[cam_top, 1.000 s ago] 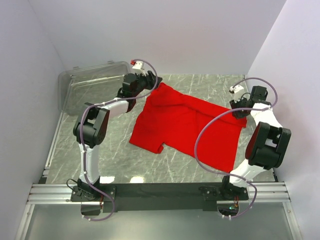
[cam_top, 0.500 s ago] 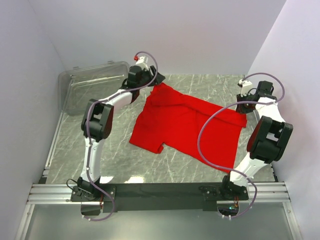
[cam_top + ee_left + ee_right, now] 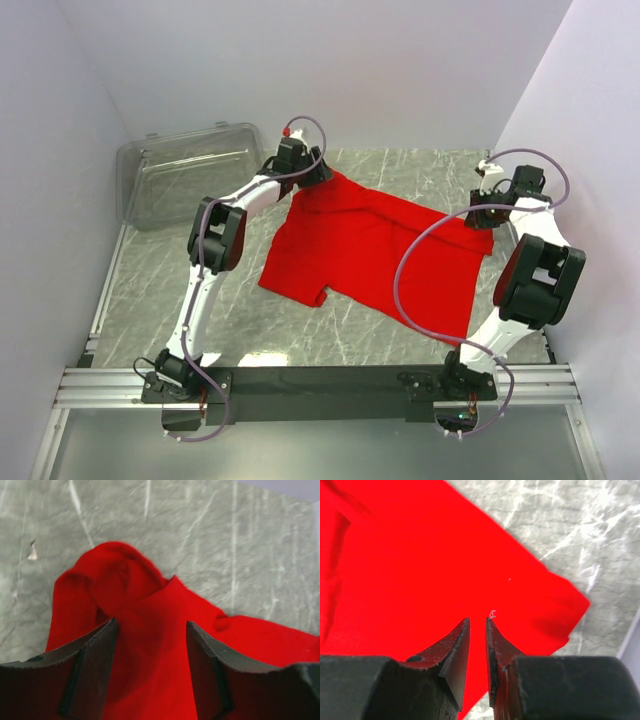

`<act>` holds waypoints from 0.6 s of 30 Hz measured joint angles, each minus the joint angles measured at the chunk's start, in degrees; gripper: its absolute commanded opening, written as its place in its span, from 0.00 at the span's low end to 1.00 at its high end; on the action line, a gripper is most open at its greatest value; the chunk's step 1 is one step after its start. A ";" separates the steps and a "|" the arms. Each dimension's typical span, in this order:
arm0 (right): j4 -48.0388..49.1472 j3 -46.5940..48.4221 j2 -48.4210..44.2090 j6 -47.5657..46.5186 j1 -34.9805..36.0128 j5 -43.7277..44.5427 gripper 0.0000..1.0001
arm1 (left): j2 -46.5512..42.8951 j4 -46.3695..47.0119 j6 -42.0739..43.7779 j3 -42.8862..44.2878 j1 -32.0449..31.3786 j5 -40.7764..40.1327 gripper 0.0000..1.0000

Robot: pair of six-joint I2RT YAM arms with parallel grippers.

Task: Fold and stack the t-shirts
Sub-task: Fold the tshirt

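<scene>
The red t-shirt (image 3: 380, 250) lies spread on the marble table, one sleeve toward the front left. My left gripper (image 3: 318, 175) is at the shirt's far left corner. In the left wrist view it (image 3: 152, 630) is open, with the bunched red cloth (image 3: 150, 595) under and between its fingers, not clamped. My right gripper (image 3: 488, 203) hovers over the shirt's far right corner. In the right wrist view it (image 3: 477, 620) has only a narrow gap between its fingers and holds nothing, above the flat cloth (image 3: 420, 555).
A clear plastic bin (image 3: 185, 180) stands at the far left, next to my left arm. The marble table (image 3: 200, 290) shows in front of and left of the shirt. White walls close in on both sides and behind.
My left gripper has come down at the shirt's far left corner. My right gripper has barely moved over the shirt's far right corner. The shirt has not moved.
</scene>
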 measured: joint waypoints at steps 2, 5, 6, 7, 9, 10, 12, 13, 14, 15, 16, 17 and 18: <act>0.17 -1.14 -0.68 0.44 0.00 -0.50 0.26 | 0.57 -0.98 -0.07 0.22 -0.11 -0.66 0.60; 0.42 -2.80 -1.79 0.90 0.00 -1.16 0.26 | 1.97 -2.67 -0.04 2.49 -0.26 -1.84 0.57; 0.44 -3.28 -2.19 1.01 0.00 -1.29 0.26 | 2.36 -2.97 0.04 3.21 -0.31 -2.03 0.56; 0.48 -3.65 -2.49 1.03 0.00 -1.40 0.26 | 2.69 -3.30 0.15 3.72 -0.35 -2.32 0.53; 0.57 -3.89 -2.99 1.11 -0.02 -1.57 0.27 | 3.04 -4.00 0.37 4.31 -0.42 -2.78 0.51; 0.68 -3.89 -3.15 1.25 -0.02 -1.64 0.27 | 3.10 -4.31 0.46 4.39 -0.42 -2.89 0.47; 0.81 -3.89 -3.41 1.46 -0.04 -1.90 0.26 | 3.17 -4.96 0.52 4.59 -0.42 -2.86 0.42; 0.85 -3.89 -3.48 1.64 -0.04 -2.05 0.27 | 3.17 -5.20 0.59 4.68 -0.42 -2.84 0.36; 0.90 -3.89 -3.52 1.73 -0.04 -2.21 0.26 | 3.17 -5.22 0.57 4.70 -0.42 -2.82 0.31; 0.94 -3.89 -3.52 1.90 -0.04 -2.36 0.26 | 3.17 -5.20 0.74 4.70 -0.42 -2.80 0.27; 0.94 -3.89 -3.52 2.08 -0.04 -2.45 0.27 | 3.17 -5.09 0.90 4.70 -0.42 -2.67 0.22; 0.94 -3.89 -3.52 2.10 -0.04 -2.51 0.26 | 3.17 -4.85 1.05 4.63 -0.42 -2.58 0.20; 0.94 -3.89 -3.52 2.10 -0.04 -2.58 0.26 | 3.17 -4.33 1.18 4.44 -0.42 -2.49 0.20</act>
